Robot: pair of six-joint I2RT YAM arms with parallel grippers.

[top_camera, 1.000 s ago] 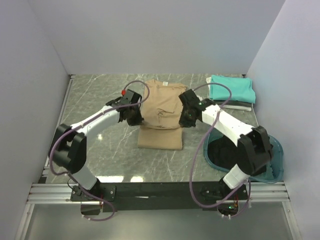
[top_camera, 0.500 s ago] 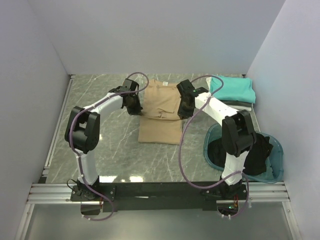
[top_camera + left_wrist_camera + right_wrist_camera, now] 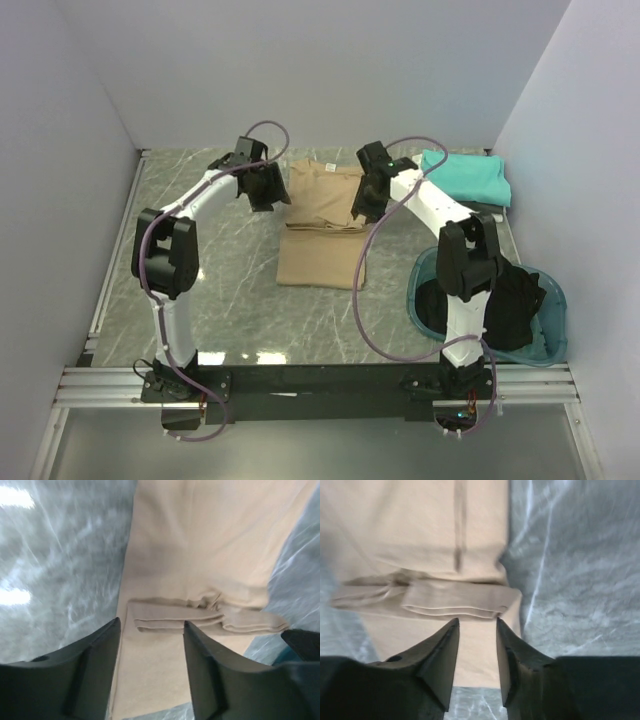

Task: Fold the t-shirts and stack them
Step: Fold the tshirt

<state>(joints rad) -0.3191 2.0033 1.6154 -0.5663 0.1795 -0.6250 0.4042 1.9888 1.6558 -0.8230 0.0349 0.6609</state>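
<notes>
One tan t-shirt (image 3: 320, 245), long axis near-far

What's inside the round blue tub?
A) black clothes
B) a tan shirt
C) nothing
A: black cloth fills the tub, while the tan shirt lies outside it.

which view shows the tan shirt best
Top external: it alone shows the whole tan shirt, edge to edge, with the folded ridge across its middle. Each wrist view shows all of that ridge but only some cloth around it, close up and slightly blurred.
</notes>
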